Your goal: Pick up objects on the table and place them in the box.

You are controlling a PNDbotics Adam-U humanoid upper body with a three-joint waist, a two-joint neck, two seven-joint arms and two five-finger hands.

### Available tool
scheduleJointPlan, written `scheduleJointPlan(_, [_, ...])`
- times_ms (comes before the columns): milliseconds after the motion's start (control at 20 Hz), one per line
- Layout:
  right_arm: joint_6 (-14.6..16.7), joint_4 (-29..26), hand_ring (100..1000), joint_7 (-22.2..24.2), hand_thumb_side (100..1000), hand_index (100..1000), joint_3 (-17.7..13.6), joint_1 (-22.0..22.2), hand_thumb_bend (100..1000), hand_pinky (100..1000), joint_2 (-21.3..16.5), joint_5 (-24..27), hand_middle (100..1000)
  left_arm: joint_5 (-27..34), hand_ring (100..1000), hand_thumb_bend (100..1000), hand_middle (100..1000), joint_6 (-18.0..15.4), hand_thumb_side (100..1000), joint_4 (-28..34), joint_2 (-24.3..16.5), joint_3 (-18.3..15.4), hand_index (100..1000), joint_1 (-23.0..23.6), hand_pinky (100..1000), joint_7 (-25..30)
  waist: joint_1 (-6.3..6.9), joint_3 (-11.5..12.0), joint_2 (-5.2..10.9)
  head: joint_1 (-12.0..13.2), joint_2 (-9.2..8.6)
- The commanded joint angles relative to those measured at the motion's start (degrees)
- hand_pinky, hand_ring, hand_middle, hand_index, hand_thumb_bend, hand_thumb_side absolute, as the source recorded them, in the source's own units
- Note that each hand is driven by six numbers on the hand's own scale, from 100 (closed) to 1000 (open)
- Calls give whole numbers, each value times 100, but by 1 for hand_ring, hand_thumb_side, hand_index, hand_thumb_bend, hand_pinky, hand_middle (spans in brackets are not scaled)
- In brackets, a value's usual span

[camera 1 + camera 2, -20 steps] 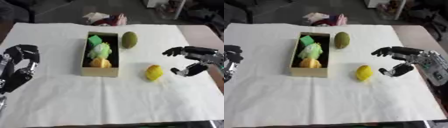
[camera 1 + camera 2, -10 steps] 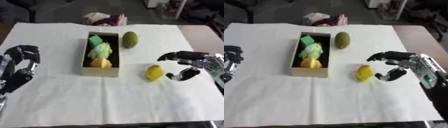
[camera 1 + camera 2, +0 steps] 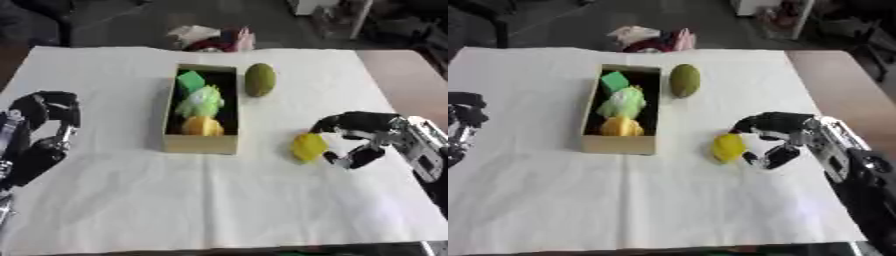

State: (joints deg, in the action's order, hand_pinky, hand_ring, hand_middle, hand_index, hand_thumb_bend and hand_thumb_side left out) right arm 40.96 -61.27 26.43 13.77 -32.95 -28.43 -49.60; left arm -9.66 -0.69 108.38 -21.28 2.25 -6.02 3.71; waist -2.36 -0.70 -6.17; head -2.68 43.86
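While its fingers curved around the yellow fruit (image 3: pixel 308 146) without plainly closing on it, the right hand (image 3: pixel 360 137) sat just beside that fruit on the white cloth (image 3: pixel 262 200). The box (image 3: pixel 200 144), to the fruit's left, held a green block (image 3: pixel 190 80), a pale green item (image 3: pixel 201 100) and an orange-yellow one (image 3: pixel 202 126). An olive-green fruit (image 3: pixel 260 79) lay beside the box's far end. The left hand (image 3: pixel 48 120) rested curled and empty near the cloth's left edge. No writing was legible.
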Motion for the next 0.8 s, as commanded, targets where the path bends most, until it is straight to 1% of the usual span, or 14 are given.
scheduleJointPlan(50, [106,76,814,-140,264,722,-112,-95,100,822,-34,61,775,0,601,175,627,3,516,43,-36,-27,740,-18,726,11,18,0,70,-17,26])
scheduleJointPlan(100, [73,94,806,-239,261,690,-150,-93,100,818,-18,148,765,0,601,173,627,5,517,37,-32,-27,740,-16,725,9,18,-2,69,-14,26])
scheduleJointPlan(200, [9,76,789,-436,216,633,-231,-125,100,814,9,342,745,-1,600,171,627,5,518,31,-26,-25,740,-15,725,6,19,-2,72,-5,26])
scheduleJointPlan(300, [-59,-9,776,-612,186,621,-302,-212,100,810,40,538,732,0,600,170,626,3,519,29,-19,-23,740,-11,725,6,21,7,79,-9,26])
scheduleJointPlan(400, [-138,-108,771,-728,156,621,-363,-410,100,811,103,730,728,3,600,168,626,4,521,26,0,-21,740,-4,725,7,33,23,89,-20,26])
scheduleJointPlan(500, [-204,-222,770,-745,123,620,-385,-658,100,812,167,914,728,18,600,167,625,2,522,20,48,-9,739,-3,725,15,58,55,106,-46,26])
scheduleJointPlan(650, [-337,-285,773,-587,100,625,-402,-1078,100,815,306,1115,735,47,601,157,627,-14,525,19,122,37,739,-21,728,58,114,132,127,-95,26])
scheduleJointPlan(800, [-474,-66,765,-408,100,624,-456,-1520,100,813,550,1065,732,84,603,147,628,-34,528,10,246,84,737,-58,729,123,186,265,150,-178,26])
